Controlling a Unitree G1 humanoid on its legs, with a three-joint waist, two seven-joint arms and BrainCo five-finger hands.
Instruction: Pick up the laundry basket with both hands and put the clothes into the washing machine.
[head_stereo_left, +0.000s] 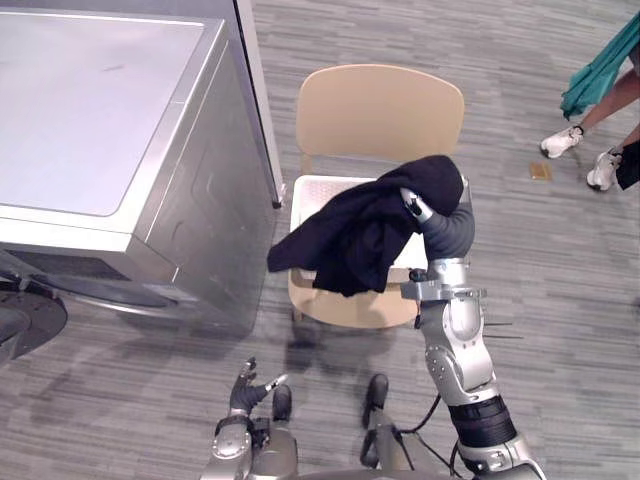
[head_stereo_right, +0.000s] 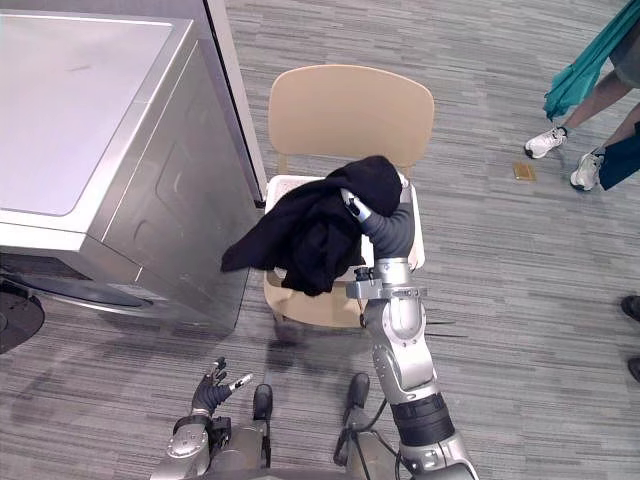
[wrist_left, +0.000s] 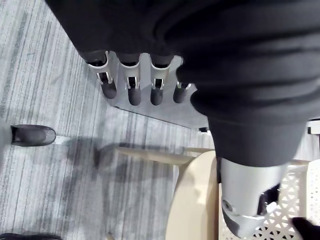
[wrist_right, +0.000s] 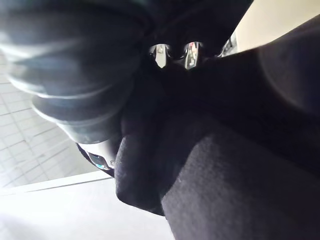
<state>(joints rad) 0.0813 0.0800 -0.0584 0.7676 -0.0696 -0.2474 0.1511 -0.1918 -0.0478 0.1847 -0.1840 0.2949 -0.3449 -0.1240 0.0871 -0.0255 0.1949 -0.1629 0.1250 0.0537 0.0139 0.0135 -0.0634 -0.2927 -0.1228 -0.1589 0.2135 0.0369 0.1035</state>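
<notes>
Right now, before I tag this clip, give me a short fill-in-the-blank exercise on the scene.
The dark garment is draped over the robot's ____ hand.
The white basket sits ____ the tan chair.
The washing machine stands to the robot's ____ of the chair.
The left hand, low down, holds ____.
Missing words: right; on; left; nothing.

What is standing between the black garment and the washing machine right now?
Nothing visible stands between them. The black garment hangs off the right robot hand above the basket on the chair, beside the washing machine. The machine's side faces the chair, though, so its front is round the corner.
</notes>
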